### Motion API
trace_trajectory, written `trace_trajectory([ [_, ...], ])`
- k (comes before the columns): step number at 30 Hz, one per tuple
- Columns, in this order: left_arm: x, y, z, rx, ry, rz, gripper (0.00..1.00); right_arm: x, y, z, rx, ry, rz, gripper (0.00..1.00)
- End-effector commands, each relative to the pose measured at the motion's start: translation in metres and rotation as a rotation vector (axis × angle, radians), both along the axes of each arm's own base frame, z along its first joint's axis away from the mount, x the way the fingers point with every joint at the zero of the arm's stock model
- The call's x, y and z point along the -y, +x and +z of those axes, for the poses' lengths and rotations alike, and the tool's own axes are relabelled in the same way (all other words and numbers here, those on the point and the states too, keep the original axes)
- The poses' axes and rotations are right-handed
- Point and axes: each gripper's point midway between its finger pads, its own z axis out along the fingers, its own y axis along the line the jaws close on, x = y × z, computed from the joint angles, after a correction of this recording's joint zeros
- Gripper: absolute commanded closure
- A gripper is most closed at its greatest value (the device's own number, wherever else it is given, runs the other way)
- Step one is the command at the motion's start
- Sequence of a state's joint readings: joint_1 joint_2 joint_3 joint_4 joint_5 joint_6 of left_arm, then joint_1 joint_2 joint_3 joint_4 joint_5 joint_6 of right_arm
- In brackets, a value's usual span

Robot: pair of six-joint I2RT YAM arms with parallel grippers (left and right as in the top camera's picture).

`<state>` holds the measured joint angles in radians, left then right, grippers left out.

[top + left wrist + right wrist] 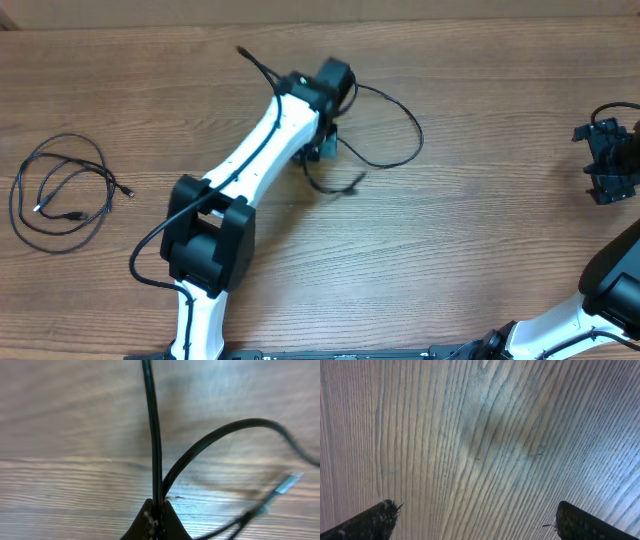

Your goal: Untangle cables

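table top [480,250]: wood-grain, fine streaky lines, smooth, matt with a faint sheen
held cable [152,435]: black rubbery sheath, smooth, slight gloss
coiled cable [60,188]: thin black sheath, finish too small to tell
plug tip [289,482]: silvery, metal-looking, blurred
left arm links [262,140]: white plastic, smooth, glossy
left arm joint housing [210,240]: black plastic, matt
left fingertips [142,522]: black, matt, pale scuff specks
right fingertips [372,521]: black, matt, fuzzy frayed edge

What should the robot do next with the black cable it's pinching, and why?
Probably lift the left tool a little and draw the black cable leftward. The tool is shut on it, its slack curls in a loop on the table, and the other coiled cable lies apart at the far left.
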<state>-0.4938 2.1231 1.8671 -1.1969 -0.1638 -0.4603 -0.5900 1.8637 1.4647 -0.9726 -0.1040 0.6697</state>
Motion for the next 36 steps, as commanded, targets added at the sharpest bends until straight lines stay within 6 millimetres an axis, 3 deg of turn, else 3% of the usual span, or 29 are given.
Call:
trace_trajectory([
  [1, -0.014, 0.03, 0.04, 0.1, -0.019, 0.044, 0.96, 0.001, -0.001, 0.002, 0.002, -0.007, -0.006, 0.0],
  [9, -0.067, 0.065, 0.106, 0.221, -0.074, 0.181, 0.96, 0.001, -0.001, 0.002, 0.002, -0.007, -0.006, 0.0],
  [15, -0.119, 0.073, 0.144, 0.266, -0.153, 0.34, 0.95, 0.001, -0.001, 0.002, 0.002, -0.007, -0.006, 0.0],
  [16, -0.135, 0.073, 0.152, 0.27, -0.188, 0.391, 0.95, 0.001, -0.001, 0.002, 0.002, -0.007, -0.006, 0.0],
  [21, -0.176, 0.07, 0.156, 0.242, -0.265, 0.486, 0.96, 0.001, -0.001, 0.002, 0.002, -0.007, -0.006, 0.0],
  [28, -0.183, 0.045, 0.133, 0.094, -0.258, 0.414, 0.95, 0.001, -0.001, 0.002, 0.002, -0.007, -0.006, 0.0],
  [36, -0.134, 0.026, 0.094, -0.047, -0.231, 0.23, 0.92, 0.001, -0.001, 0.002, 0.002, -0.007, -0.006, 0.0],
])
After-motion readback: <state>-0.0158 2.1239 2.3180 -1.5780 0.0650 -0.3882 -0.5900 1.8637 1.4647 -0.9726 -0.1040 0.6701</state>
